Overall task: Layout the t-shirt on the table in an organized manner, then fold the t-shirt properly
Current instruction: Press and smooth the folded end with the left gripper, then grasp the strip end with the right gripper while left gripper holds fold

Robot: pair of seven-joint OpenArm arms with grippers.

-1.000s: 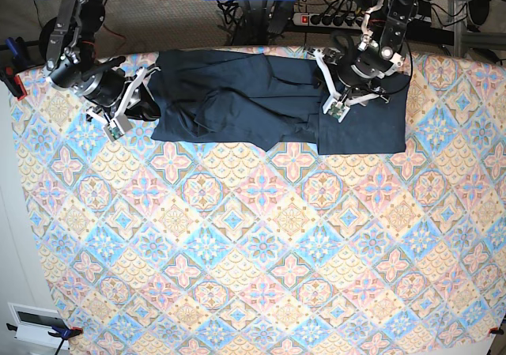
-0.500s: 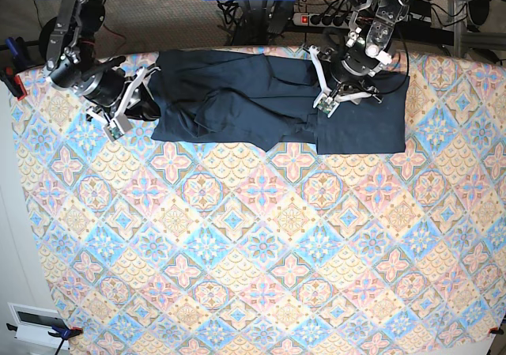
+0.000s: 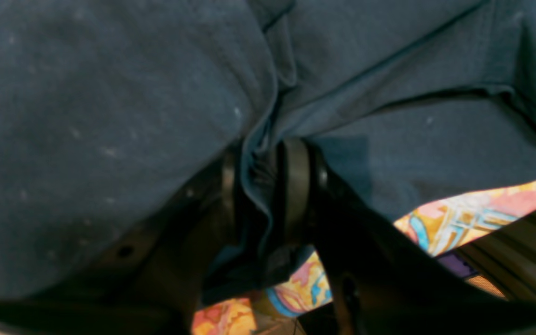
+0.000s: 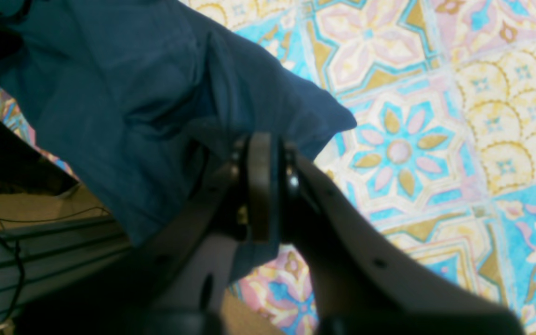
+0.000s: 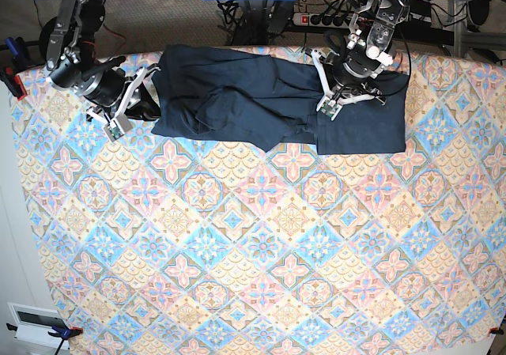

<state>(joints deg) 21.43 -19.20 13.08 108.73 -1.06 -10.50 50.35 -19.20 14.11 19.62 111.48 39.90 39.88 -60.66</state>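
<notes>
Since a second ago my left gripper (image 5: 328, 108) has pulled in from a wide spread, while my right gripper (image 5: 120, 122) has not moved. From the base view, the one t-shirt (image 5: 269, 94) lies rumpled along the far edge of the table (image 5: 253, 244), stretched sideways between my two arms. Through my left wrist, a bunched ridge of navy cloth (image 3: 258, 177) sits pinched between my jaws. Through my right wrist, the jaws are pressed together at the shirt's end (image 4: 258, 186); I judge they grip nothing there. Laying out looks unfinished to me: creases remain, and no fold has begun. Count: one shirt, one table, two grippers.
</notes>
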